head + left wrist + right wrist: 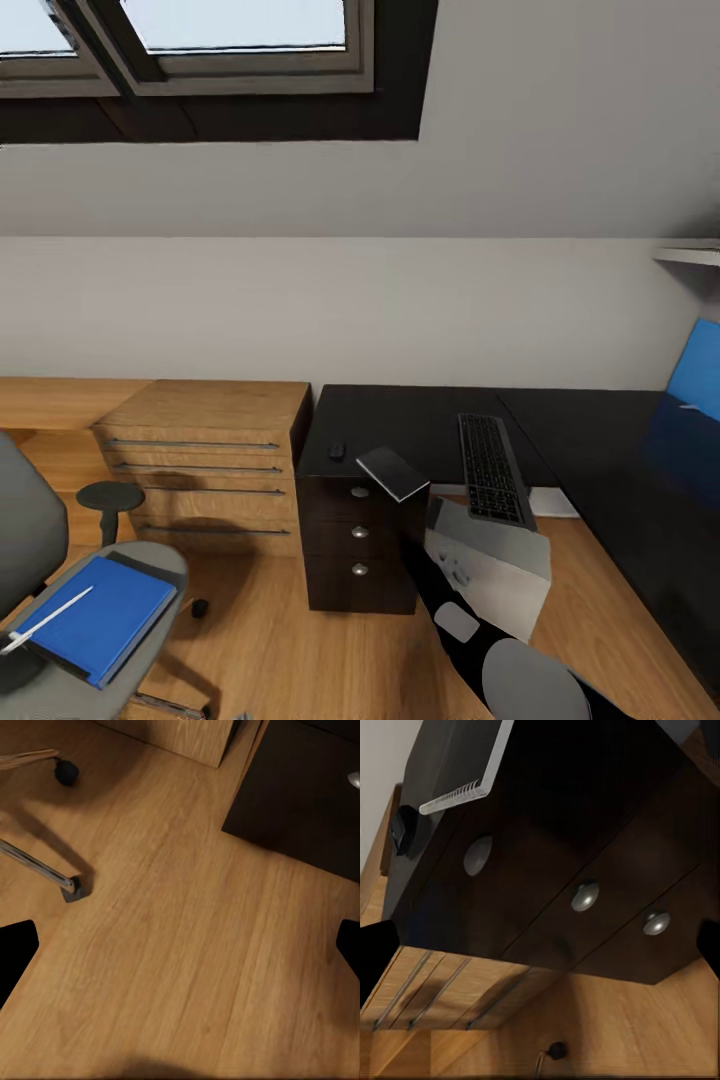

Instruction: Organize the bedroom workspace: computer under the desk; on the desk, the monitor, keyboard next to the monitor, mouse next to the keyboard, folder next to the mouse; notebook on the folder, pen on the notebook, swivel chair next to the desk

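A: How is the notebook [393, 472] seen?
B: As a thin dark-grey cover with white page edges, tilted over the front edge of the black desk [420, 425], above the drawer unit; the right gripper's state cannot be told.
A: And the left gripper [180, 945]?
B: Its fingertips are spread wide over bare wood floor [187, 967].
A: What is counted?
B: Three silver knobs [585, 895], one keyboard [492, 468], one mouse [337, 451], one blue folder [100, 615] with a pen [45, 621] on the swivel chair [150, 570].

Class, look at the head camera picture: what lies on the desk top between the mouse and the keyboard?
In the head view, the notebook sits between the mouse and the keyboard, tilted and overhanging the front edge of the desk above the drawers.
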### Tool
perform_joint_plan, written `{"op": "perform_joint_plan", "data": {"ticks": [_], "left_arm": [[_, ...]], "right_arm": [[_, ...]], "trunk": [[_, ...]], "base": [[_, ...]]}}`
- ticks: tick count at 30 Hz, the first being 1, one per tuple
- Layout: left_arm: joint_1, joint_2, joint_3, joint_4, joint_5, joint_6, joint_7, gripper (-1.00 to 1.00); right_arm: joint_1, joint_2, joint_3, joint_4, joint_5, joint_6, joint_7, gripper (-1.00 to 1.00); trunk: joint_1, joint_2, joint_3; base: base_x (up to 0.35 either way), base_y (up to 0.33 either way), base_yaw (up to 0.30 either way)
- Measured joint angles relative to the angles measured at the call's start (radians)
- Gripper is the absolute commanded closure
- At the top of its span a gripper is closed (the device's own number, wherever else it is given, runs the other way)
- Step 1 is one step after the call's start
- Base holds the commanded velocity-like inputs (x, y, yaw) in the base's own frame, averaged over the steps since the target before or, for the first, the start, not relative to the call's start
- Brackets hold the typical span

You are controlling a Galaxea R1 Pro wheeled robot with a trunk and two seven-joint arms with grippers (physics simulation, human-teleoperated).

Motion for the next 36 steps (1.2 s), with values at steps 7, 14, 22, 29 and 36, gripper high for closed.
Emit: {"op": "perform_joint_plan", "data": {"ticks": [7, 14, 22, 29, 36], "left_arm": [[0.0, 0.0, -0.001, 0.0, -0.001, 0.0, 0.0, -1.0], [0.0, 0.0, -0.001, 0.0, -0.001, 0.0, 0.0, -1.0], [0.0, -0.003, -0.001, 0.0, -0.002, 0.0, 0.0, -1.0], [0.0, 0.001, -0.001, 0.0, -0.001, 0.0, 0.0, -1.0], [0.0, 0.001, -0.001, 0.0, -0.001, 0.001, 0.0, -1.0]], "right_arm": [[0.0, 0.0, 0.0, 0.002, 0.005, -0.001, 0.001, -1.0], [0.001, 0.0, 0.001, 0.007, 0.032, -0.002, -0.001, -1.0], [0.012, -0.038, 0.003, 0.036, 0.101, -0.003, -0.003, -1.0], [0.08, -0.092, 0.004, 0.059, 0.126, -0.001, -0.029, -1.0], [0.116, -0.115, 0.004, 0.063, 0.13, 0.001, -0.099, -1.0]], "trunk": [[0.0, 0.0, 0.0], [0.0, 0.0, 0.0], [0.0, 0.0, 0.0], [0.0, 0.0, 0.0], [0.0, 0.0, 0.0]], "base": [[-0.043, 0.0, 0.0], [-0.008, 0.0, 0.0], [-0.001, 0.0, 0.0], [0.0, 0.0, 0.0], [0.0, 0.0, 0.0]]}}
